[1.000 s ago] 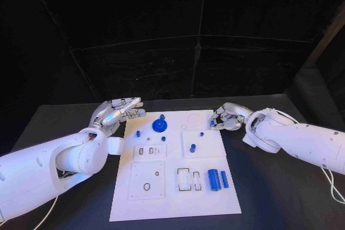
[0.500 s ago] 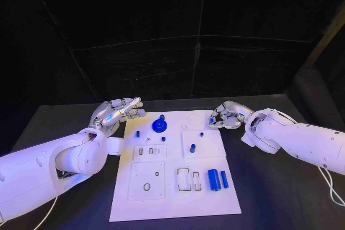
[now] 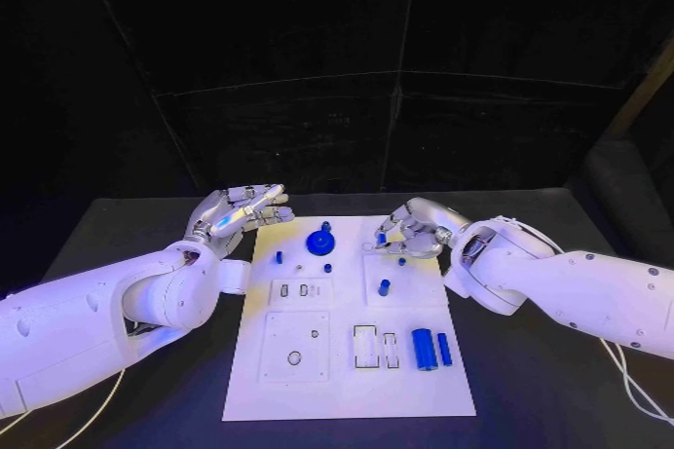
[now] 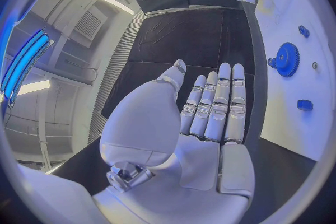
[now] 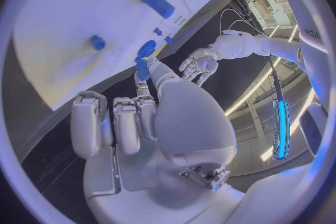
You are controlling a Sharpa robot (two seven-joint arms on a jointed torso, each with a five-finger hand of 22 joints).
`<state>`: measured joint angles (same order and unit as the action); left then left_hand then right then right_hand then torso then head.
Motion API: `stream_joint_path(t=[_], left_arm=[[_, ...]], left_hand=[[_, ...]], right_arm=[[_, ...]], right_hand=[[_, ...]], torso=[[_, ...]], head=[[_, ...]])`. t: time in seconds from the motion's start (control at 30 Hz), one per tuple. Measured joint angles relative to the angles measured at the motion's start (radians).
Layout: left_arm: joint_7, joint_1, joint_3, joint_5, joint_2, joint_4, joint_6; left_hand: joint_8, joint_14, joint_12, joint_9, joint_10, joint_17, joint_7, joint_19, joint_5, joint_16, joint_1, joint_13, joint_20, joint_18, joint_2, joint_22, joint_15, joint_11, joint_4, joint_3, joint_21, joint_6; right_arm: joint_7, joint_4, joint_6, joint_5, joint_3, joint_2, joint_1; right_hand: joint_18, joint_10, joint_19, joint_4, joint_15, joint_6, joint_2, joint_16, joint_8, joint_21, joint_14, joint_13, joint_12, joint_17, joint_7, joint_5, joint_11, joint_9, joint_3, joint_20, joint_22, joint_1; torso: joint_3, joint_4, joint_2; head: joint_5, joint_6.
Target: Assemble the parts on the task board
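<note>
We see the white task board [image 3: 352, 371] lying in the middle of the black desk [image 3: 547, 371], its long sides running from the near edge toward the far edge.

Our left hand [image 3: 242, 211] hovers above the desk just beside the board's far left corner, palm sideways, fingers straight and close together, with nothing in it. In the left wrist view the same hand [image 4: 210, 109] is open and bare, its fingers close together side by side, beside the board's edge.

Our right hand [image 3: 407, 232] is over the far right part of the board. It pinches a small blue part [image 3: 381, 239] between the thumb and a finger; in the right wrist view that part [image 5: 142, 69] stands up at the fingertips [image 5: 144, 85] while the other fingers curl in. The part does not touch the board.

On the board near its far edge stands a blue gear [image 3: 320, 242], with a small blue knob just behind it. Near it, toward the left side, lies a small blue peg [image 3: 279, 257], and another peg [image 3: 327, 268] sits just nearer than the gear. A short blue pin [image 3: 384, 287] stands on the raised square plate on the right side, and a smaller blue piece [image 3: 402, 262] lies near that plate's far edge, just by our right hand. Toward the near right, a thick blue cylinder [image 3: 422, 349] and a thinner blue rod [image 3: 444, 349] lie side by side, just beside two rectangular slots.
</note>
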<state>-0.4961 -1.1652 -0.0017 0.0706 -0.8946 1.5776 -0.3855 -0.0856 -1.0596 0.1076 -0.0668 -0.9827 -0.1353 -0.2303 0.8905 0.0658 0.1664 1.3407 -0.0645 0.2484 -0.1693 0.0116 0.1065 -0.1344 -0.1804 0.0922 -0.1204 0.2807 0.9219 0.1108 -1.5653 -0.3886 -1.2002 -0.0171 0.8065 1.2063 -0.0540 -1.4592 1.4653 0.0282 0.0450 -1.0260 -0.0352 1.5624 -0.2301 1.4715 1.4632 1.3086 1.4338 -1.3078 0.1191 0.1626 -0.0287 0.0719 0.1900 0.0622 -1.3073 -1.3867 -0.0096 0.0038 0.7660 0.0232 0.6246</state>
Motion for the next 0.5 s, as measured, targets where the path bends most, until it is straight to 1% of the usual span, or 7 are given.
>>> stream_joint_path(t=[0.1,0.2,0.37,0.47,0.5], left_arm=[[0.000,0.000,0.000,0.000,0.000,-0.003,0.000],[0.000,-0.001,0.000,0.000,0.002,-0.008,0.001],[0.000,-0.003,0.000,0.000,0.006,-0.019,0.001],[-0.001,-0.003,0.000,0.000,0.010,-0.024,0.001],[-0.001,-0.004,0.000,0.000,0.011,-0.025,0.001]], left_hand=[[0.000,0.000,0.000,0.000,0.000,0.000,0.000,0.000,0.000,0.000,0.000,0.000,0.000,0.000,0.000,0.000,0.000,0.000,0.000,0.000,0.000,0.000],[0.000,0.000,0.000,0.000,0.000,0.000,0.000,0.000,0.000,0.000,0.000,0.000,0.000,0.000,0.000,0.000,0.000,0.000,0.000,0.000,0.000,0.000],[0.000,0.000,0.000,0.000,0.000,0.000,0.000,0.000,0.000,0.000,0.000,0.000,0.000,0.000,0.000,0.000,0.000,0.000,0.000,0.000,0.000,0.000],[0.000,0.000,0.000,0.000,0.000,0.000,0.002,0.000,0.000,0.000,0.000,0.000,0.000,0.000,0.000,0.000,0.000,0.000,0.000,0.000,-0.001,0.002],[0.000,0.000,-0.002,0.000,-0.004,0.000,0.004,0.000,0.000,0.000,0.000,0.000,0.000,0.000,0.000,0.000,0.000,-0.004,0.000,0.000,-0.004,0.004]], right_arm=[[0.045,-0.015,-0.002,-0.039,0.000,-0.053,0.000],[0.085,-0.012,-0.001,-0.076,0.000,-0.098,0.001],[0.149,0.017,0.008,-0.134,0.000,-0.179,0.000],[0.177,0.033,0.018,-0.161,-0.001,-0.223,-0.001],[0.184,0.038,0.023,-0.169,-0.001,-0.235,-0.002]], right_hand=[[0.000,0.000,0.000,-0.002,0.000,0.002,0.000,0.000,0.001,0.000,0.000,0.001,-0.003,0.000,-0.001,0.000,0.000,0.000,0.005,0.000,0.000,0.000],[0.000,0.000,0.000,-0.002,0.000,0.004,0.000,0.000,0.002,0.000,0.000,0.001,-0.003,0.000,0.000,0.000,0.000,0.000,0.005,0.000,0.000,0.000],[0.000,0.003,0.000,-0.001,0.000,0.007,0.000,0.000,0.006,0.000,0.000,0.002,-0.007,0.000,0.001,0.000,-0.004,0.000,0.006,0.000,0.000,0.001],[0.000,0.003,0.000,-0.002,0.000,0.009,0.002,0.000,0.006,0.000,0.000,0.001,-0.007,0.000,0.002,0.000,-0.004,-0.001,0.007,0.000,0.000,0.003],[0.000,0.003,0.000,-0.004,0.000,0.009,0.003,0.000,0.008,0.000,0.000,0.001,-0.009,0.000,0.002,0.000,-0.004,-0.001,0.011,0.000,0.000,0.004]], torso=[[-0.0018,0.0001,-0.004],[-0.0032,0.0021,-0.005],[-0.0060,0.0064,-0.007],[-0.0065,0.0073,-0.008],[-0.0064,0.0073,-0.008]], head=[[-0.013,0.007],[-0.027,0.015],[-0.041,0.024],[-0.052,0.029],[-0.056,0.031]])
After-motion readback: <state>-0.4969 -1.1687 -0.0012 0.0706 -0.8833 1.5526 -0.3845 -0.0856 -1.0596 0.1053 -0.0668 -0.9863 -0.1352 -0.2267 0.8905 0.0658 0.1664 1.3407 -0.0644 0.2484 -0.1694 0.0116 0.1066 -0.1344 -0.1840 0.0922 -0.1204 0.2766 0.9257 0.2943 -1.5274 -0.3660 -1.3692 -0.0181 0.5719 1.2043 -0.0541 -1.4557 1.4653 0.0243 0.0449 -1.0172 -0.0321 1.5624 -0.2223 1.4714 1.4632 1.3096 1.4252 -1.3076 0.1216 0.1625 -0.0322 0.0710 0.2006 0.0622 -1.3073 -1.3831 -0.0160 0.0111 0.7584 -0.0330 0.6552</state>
